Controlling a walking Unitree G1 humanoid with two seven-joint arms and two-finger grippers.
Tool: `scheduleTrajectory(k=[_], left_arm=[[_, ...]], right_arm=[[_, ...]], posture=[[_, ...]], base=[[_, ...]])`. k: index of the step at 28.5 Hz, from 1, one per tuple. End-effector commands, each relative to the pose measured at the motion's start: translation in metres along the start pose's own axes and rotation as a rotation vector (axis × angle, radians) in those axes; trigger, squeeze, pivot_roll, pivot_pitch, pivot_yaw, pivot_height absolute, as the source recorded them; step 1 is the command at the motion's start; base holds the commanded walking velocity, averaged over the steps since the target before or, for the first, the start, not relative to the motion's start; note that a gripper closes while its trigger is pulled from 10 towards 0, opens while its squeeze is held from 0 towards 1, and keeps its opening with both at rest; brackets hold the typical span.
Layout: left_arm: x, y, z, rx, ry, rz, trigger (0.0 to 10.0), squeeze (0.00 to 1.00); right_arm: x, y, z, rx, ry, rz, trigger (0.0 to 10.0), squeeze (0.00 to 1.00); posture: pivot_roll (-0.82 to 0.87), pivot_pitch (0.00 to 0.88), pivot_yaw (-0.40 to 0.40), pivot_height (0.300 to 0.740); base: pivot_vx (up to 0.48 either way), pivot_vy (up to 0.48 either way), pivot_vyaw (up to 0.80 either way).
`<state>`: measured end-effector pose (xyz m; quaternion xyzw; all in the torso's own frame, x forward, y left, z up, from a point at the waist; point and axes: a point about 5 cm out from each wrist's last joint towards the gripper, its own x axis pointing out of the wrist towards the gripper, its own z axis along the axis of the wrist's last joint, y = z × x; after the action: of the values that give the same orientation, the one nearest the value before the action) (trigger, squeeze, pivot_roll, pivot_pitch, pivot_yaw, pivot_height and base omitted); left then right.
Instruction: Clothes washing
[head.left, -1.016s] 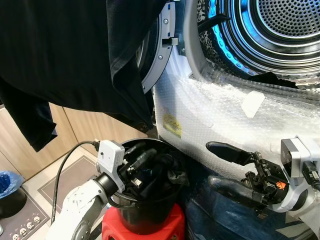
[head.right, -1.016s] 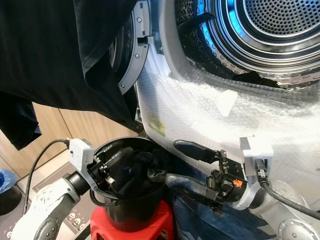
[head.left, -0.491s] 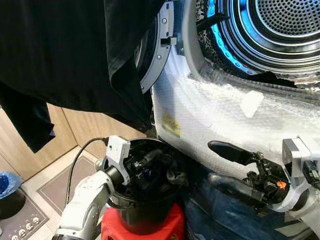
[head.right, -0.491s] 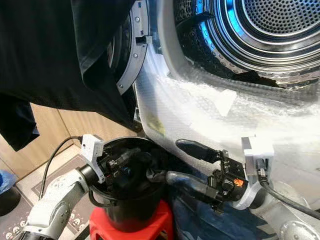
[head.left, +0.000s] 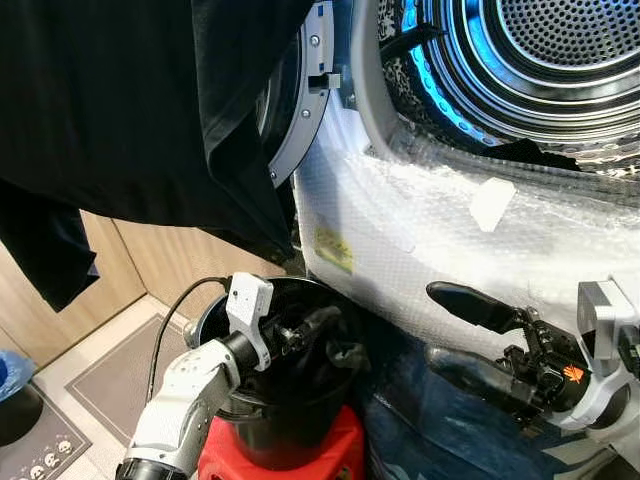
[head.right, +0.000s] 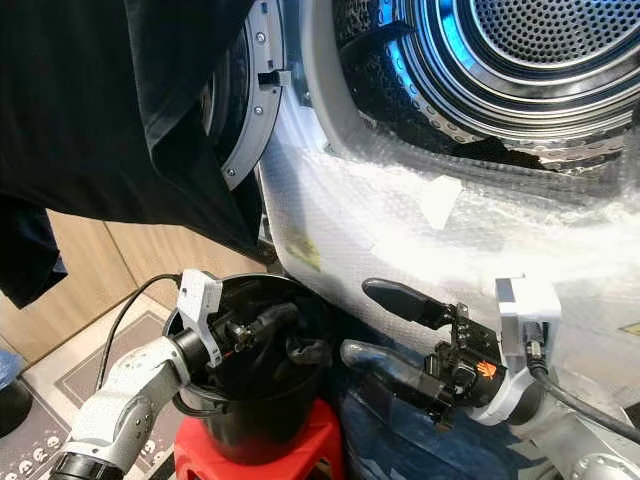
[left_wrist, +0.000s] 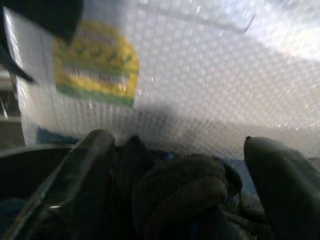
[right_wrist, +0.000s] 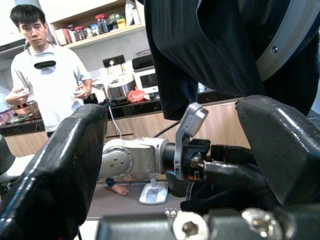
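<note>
Your way into the drum (head.left: 560, 50) is open above the bubble-wrapped front (head.left: 430, 230). A black shirt (head.left: 130, 110) drapes the door (head.left: 295, 110) at left, and the left gripper (head.left: 310, 330) crowds the bucket (head.left: 275, 430), itself stuffed with dark clothes (head.left: 335, 355).

I count two claws: my left claw (head.left: 318, 327) and my right claw (head.left: 452, 328). Each claw has two long black fingers, so I see four fingers in all. There is one black bucket (head.left: 290, 430) and one red stool (head.left: 340, 455) under it. I see one washing machine (head.left: 450, 240) with one round drum (head.left: 560, 50) and one open door (head.left: 300, 120). One big black shirt (head.left: 130, 110) hangs on that door. One yellow sticker (head.left: 334, 248) is on the machine. There is one bundle of dark clothes (head.left: 335, 360) in the bucket. In the right wrist view I count one person (right_wrist: 47, 75) in a white top
</note>
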<state>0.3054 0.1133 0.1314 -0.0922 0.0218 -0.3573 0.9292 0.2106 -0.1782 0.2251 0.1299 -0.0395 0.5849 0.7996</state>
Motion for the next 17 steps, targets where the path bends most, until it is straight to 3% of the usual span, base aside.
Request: scheduleTrajectory(k=[1, 10, 11, 12, 13, 17], left_arm=[[0.003, 0.001, -0.002, -0.02, 0.034, 0.001, 10.0, 0.0], [0.003, 0.003, -0.013, -0.101, 0.145, 0.005, 10.0, 0.0], [0.003, 0.003, -0.013, -0.103, 0.146, 0.0, 4.2, 0.0], [0.003, 0.003, -0.012, -0.106, 0.148, -0.002, 4.2, 0.0], [0.004, 0.002, -0.01, -0.101, 0.143, -0.01, 0.0, 0.0], [0.004, 0.001, -0.007, -0.107, 0.135, -0.026, 0.0, 0.0]], right_arm=[[0.001, 0.005, 0.006, -0.036, -0.003, 0.012, 10.0, 0.0], [0.0, 0.006, 0.006, -0.042, -0.012, -0.009, 10.0, 0.0], [0.001, 0.006, 0.006, -0.042, -0.013, -0.009, 10.0, 0.0], [0.001, 0.006, 0.006, -0.042, -0.014, -0.01, 10.0, 0.0], [0.002, 0.005, 0.006, -0.042, -0.016, -0.011, 10.0, 0.0], [0.003, 0.005, 0.006, -0.042, -0.022, -0.01, 10.0, 0.0]], posture=[[-0.16, 0.061, 0.051, 0.74], [-0.17, 0.051, 0.061, 0.74], [-0.16, 0.048, 0.064, 0.74], [-0.16, 0.048, 0.064, 0.74], [-0.16, 0.046, 0.067, 0.74], [-0.16, 0.041, 0.07, 0.74]], base=[[0.0, 0.0, 0.0], [0.0, 0.0, 0.0], [0.0, 0.0, 0.0], [0.0, 0.0, 0.0], [0.0, 0.0, 0.0], [0.0, 0.0, 0.0]])
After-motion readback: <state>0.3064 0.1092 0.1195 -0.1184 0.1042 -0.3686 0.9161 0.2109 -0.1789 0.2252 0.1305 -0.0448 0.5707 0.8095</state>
